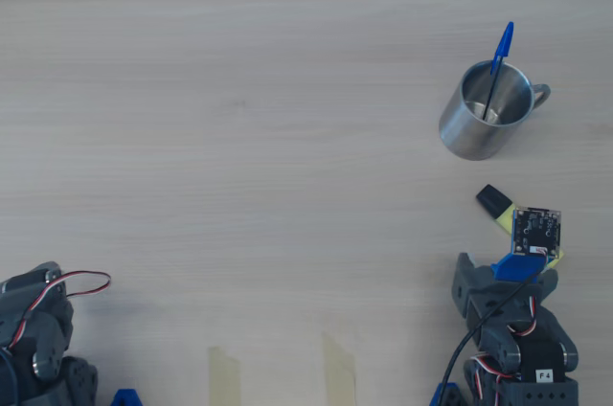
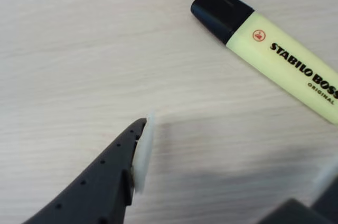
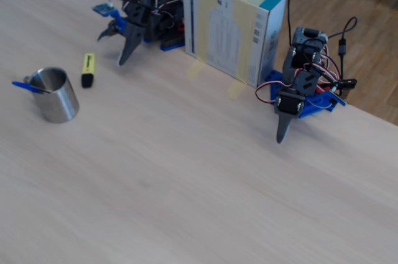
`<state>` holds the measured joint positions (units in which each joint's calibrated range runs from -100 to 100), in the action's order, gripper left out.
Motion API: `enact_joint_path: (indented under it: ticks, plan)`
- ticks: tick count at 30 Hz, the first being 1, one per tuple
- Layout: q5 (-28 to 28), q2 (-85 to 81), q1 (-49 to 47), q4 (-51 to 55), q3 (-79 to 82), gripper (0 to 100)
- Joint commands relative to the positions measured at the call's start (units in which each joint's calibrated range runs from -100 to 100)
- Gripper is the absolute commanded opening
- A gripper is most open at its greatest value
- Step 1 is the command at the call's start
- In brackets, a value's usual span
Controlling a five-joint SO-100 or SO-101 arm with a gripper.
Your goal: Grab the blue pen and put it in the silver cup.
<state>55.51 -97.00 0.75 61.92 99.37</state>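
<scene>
Dark plastic gripper (image 2: 227, 182), jaws spread and empty, hovers over pale wood. At two o'clock lies a yellow highlighter with black cap (image 2: 269, 49). Overhead, the thin blue-capped pen (image 1: 496, 71) already leans inside the brushed steel mug (image 1: 486, 111); best to retreat without nudging either.

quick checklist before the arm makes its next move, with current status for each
1. blue pen inside the silver cup, cap end leaning over the rim: ok.
2. Cup upright on the table: ok.
3. hand empty, nothing between the fingers in the wrist view: ok.
4. Hand clear of the cup, back near its base: ok.
5. yellow highlighter lies close in front of the hand; watch it on any forward move: not ok.
6. Hand fully shut: no.
</scene>
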Motion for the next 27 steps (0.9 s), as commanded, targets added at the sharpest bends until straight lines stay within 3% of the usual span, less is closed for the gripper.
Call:
enact_joint_path:
  ticks: [1, 14, 27]
  plan:
    - [0.25, -0.59, -0.05, 2.39, 0.36, 39]
    - [0.09, -0.67, -0.75, 13.12, 0.36, 33]
    - [-1.00, -0.67, -0.84, 13.20, 0.36, 25]
